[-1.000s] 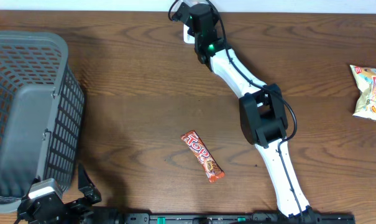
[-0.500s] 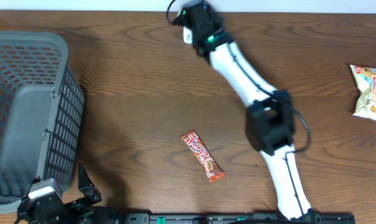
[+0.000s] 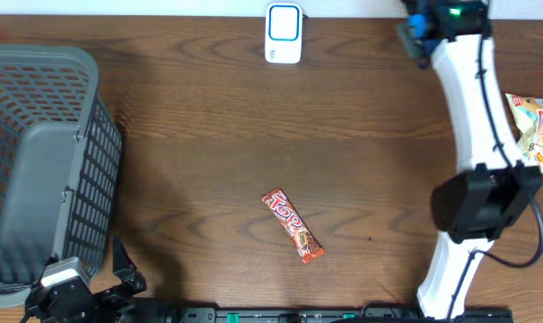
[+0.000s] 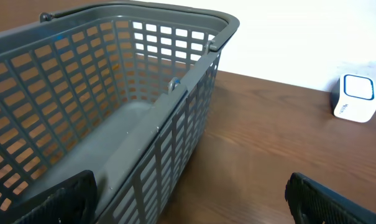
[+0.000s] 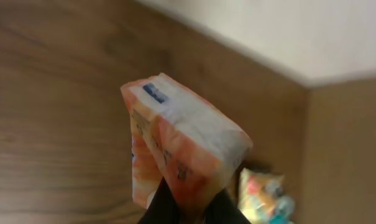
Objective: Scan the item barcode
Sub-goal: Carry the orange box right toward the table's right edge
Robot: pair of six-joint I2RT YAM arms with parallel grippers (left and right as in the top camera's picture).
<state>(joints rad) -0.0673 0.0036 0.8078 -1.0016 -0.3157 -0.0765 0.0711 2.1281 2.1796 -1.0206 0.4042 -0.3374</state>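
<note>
Orange packet (image 5: pixel 181 149) pinched in right fingers (image 5: pixel 155 206), writing blurred.

The right arm (image 3: pixel 468 90) has smooth white links, a bulky black joint (image 3: pixel 482 205) and a thin black cable (image 3: pixel 539 229). A green light (image 3: pixel 452 12) glows near its wrist. The left arm (image 3: pixel 69 292) is black with a pale grey block (image 3: pixel 63 273); its fingers (image 4: pixel 60 199) are matte black.

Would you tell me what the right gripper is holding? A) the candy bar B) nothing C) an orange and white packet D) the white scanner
C: the right wrist view shows the right gripper shut on an orange and white packet; the candy bar lies free on the table.
</note>
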